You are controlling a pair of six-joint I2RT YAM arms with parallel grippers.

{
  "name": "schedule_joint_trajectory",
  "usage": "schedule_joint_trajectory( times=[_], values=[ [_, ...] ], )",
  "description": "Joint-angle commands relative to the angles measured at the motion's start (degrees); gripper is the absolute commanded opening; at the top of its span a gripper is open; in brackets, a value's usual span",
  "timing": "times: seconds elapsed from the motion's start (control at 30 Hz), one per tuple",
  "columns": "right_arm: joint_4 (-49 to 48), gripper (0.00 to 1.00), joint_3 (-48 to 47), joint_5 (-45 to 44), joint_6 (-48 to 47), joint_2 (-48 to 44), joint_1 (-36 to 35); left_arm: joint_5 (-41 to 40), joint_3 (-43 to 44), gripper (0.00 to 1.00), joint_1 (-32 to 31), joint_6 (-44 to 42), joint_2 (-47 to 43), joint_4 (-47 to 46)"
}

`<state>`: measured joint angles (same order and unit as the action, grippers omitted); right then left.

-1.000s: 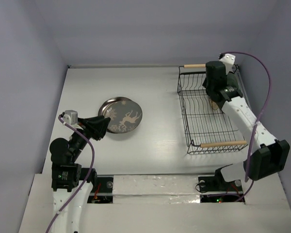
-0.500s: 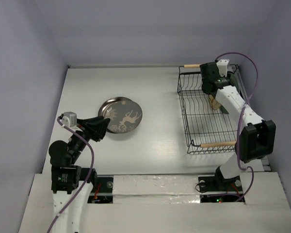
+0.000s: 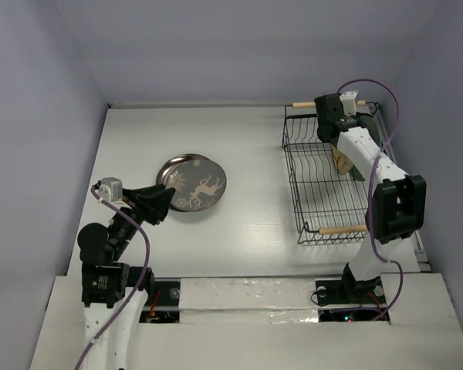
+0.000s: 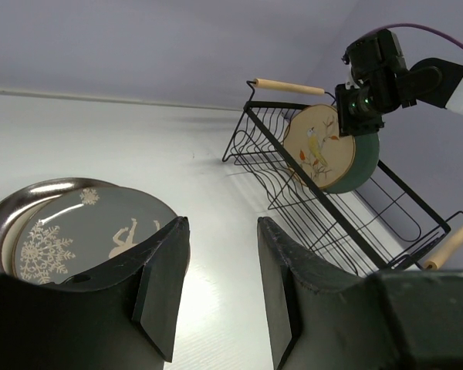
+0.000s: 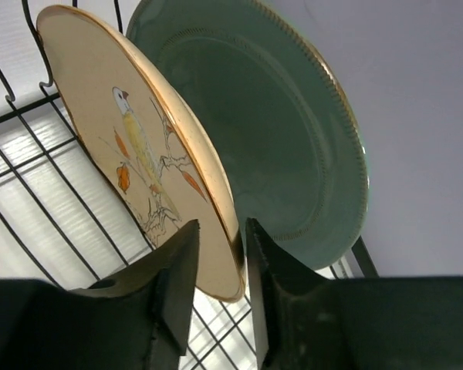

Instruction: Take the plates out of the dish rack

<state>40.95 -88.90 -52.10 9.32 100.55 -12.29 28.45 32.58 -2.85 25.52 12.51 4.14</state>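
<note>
The black wire dish rack (image 3: 293,179) stands at the right. A tan plate (image 5: 131,146) with a bird drawing and a teal plate (image 5: 285,139) behind it stand upright in its far end; both show in the left wrist view, tan (image 4: 318,146) and teal (image 4: 360,160). My right gripper (image 5: 223,231) straddles the tan plate's upper rim, jaws a little apart, with a gap on the left. A dark grey plate (image 3: 194,185) with a pale deer pattern lies on another plate (image 3: 163,170) on the table. My left gripper (image 4: 222,231) is open and empty, just near of them.
The rack has wooden rod handles at its near end (image 3: 347,229) and far end (image 3: 309,104). The right arm's purple cable (image 3: 386,139) loops above the rack. Grey walls close in the table at the back, left and right.
The right arm has shifted only a little to the left, over the rack's far end. The left arm and the stacked plates have not moved.
</note>
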Motion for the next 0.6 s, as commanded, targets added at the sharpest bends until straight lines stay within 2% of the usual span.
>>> schedule_joint_trajectory(
  times=[0.0,0.1,0.23,0.27,0.57],
  values=[
    [-2.71,0.35,-2.77,-2.22,-2.29,0.08,0.25,0.56,0.21,0.38,0.30,-0.56,0.06,-2.30],
    [-2.72,0.26,-3.20,-3.01,-3.43,-0.35,0.25,0.47,0.29,0.38,0.30,-0.56,0.05,-2.38],
    [-3.50,0.04,-2.94,-4.50,-5.36,-1.49,0.25,0.73,0.21,0.38,0.30,-0.56,0.14,-2.38],
    [-3.59,0.02,-2.94,-4.77,-5.63,-1.59,0.25,0.73,0.21,0.38,0.30,-0.47,0.14,-2.38],
    [-5.09,0.00,-4.61,-5.47,-7.74,-5.19,0.25,0.91,0.21,0.38,0.30,-0.56,0.67,-2.56]
  ],
)
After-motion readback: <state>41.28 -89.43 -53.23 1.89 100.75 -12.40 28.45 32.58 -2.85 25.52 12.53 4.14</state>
